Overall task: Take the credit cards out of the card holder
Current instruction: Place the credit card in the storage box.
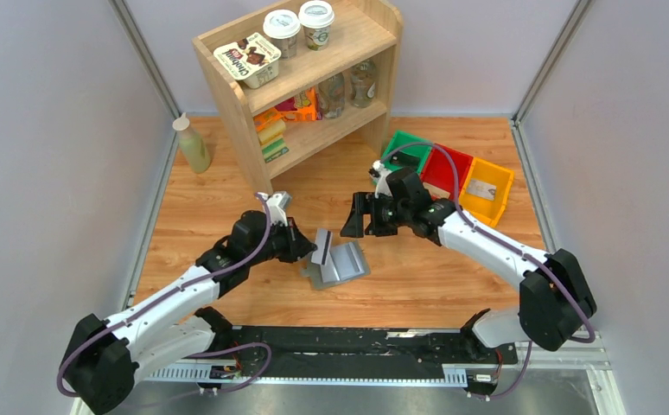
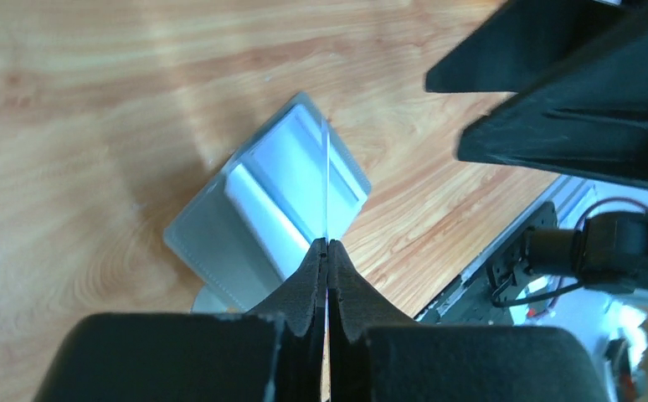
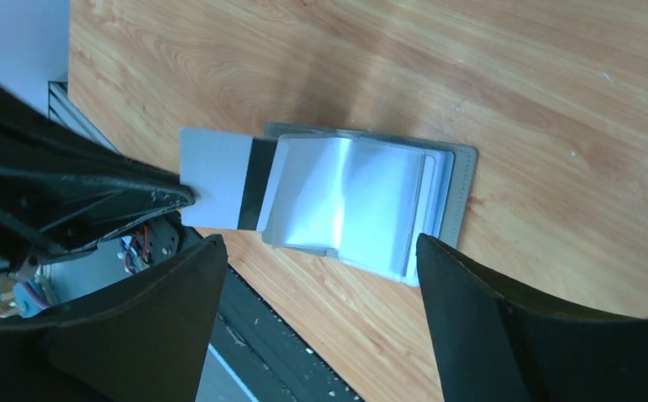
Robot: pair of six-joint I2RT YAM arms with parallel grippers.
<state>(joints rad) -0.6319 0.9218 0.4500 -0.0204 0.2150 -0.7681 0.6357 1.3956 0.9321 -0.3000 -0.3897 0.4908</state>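
Observation:
The grey card holder (image 1: 345, 266) lies open on the wooden table, its pale pockets (image 3: 362, 201) facing up. My left gripper (image 1: 310, 252) is shut on a credit card (image 3: 216, 177), pale grey with a black stripe, at the holder's left edge. In the left wrist view that card (image 2: 326, 180) shows edge-on, running out from my left gripper (image 2: 327, 244) over the card holder (image 2: 262, 209). Whether its far end is still tucked in a pocket I cannot tell. My right gripper (image 1: 359, 218) hangs open just above the holder, holding nothing; the right gripper (image 3: 321, 280) has its fingers clear of the holder.
A wooden shelf (image 1: 314, 78) with cups and packets stands at the back. Green (image 1: 406, 151), red (image 1: 446, 169) and yellow (image 1: 487, 190) bins sit at the right, a pale card in the yellow one. A bottle (image 1: 192, 143) stands at the left. The black rail (image 1: 348, 346) runs along the near edge.

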